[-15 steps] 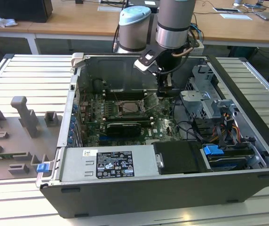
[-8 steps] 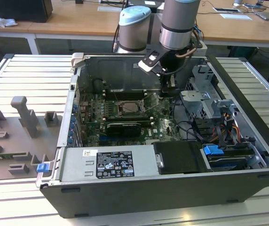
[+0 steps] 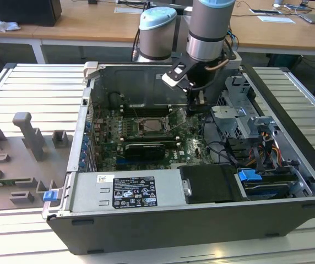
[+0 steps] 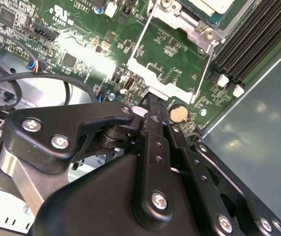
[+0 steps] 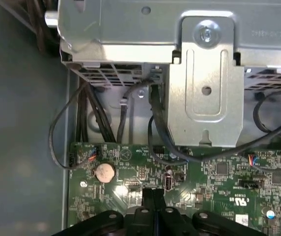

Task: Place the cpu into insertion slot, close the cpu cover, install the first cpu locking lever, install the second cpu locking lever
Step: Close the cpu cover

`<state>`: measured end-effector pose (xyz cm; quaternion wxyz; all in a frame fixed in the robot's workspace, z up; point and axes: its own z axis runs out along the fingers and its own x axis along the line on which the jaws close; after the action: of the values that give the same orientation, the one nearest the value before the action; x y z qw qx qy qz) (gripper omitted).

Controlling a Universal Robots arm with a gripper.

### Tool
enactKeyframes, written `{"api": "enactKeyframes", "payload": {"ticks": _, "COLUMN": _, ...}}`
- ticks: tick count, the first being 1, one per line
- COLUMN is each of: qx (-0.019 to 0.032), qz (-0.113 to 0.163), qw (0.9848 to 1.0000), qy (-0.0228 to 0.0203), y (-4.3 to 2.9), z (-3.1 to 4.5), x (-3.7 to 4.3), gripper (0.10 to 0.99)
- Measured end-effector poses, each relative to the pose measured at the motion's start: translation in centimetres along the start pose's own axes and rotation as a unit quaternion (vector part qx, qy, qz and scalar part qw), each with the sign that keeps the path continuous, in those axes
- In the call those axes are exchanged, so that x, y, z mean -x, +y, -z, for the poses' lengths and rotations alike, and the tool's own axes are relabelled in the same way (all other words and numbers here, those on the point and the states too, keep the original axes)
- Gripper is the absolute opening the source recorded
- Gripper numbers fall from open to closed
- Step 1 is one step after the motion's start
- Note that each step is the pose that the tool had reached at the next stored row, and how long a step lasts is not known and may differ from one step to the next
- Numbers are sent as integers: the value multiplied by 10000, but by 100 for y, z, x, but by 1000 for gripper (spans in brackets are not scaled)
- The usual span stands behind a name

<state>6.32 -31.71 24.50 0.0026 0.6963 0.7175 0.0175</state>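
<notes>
gripper [image 4: 149, 101]: fingers seen pressed together, nothing clamped; tips just at free edge of cpu cover [image 4: 153, 81]
cpu [image 4: 210, 4]: seated in insertion slot [image 4: 187, 22]
cpu cover: found raised, tilted open beside insertion slot
motherboard [image 5: 214, 182]: seen under gripper

Our pale metal table [image 3: 14, 242], its top ribbed in long slats, carries two loads. An open dark grey computer case [image 3: 163, 228] lies on its side across the middle, interior facing up. Just beside it, toward the exterior view's left, a grey fixture plate [image 3: 3, 181] with raised blocks lies flat on the slats. A small blue piece [image 3: 50, 195] sits where the two meet; we cannot tell which bears it.
</notes>
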Motion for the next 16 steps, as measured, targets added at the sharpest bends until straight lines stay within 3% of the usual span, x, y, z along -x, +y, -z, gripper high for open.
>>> {"api": "enactKeyframes", "payload": {"ticks": 16, "qx": -17, "qz": 0, "qw": 10000, "qy": -1, "y": -57, "z": 1, "x": -2, "gripper": 106}}
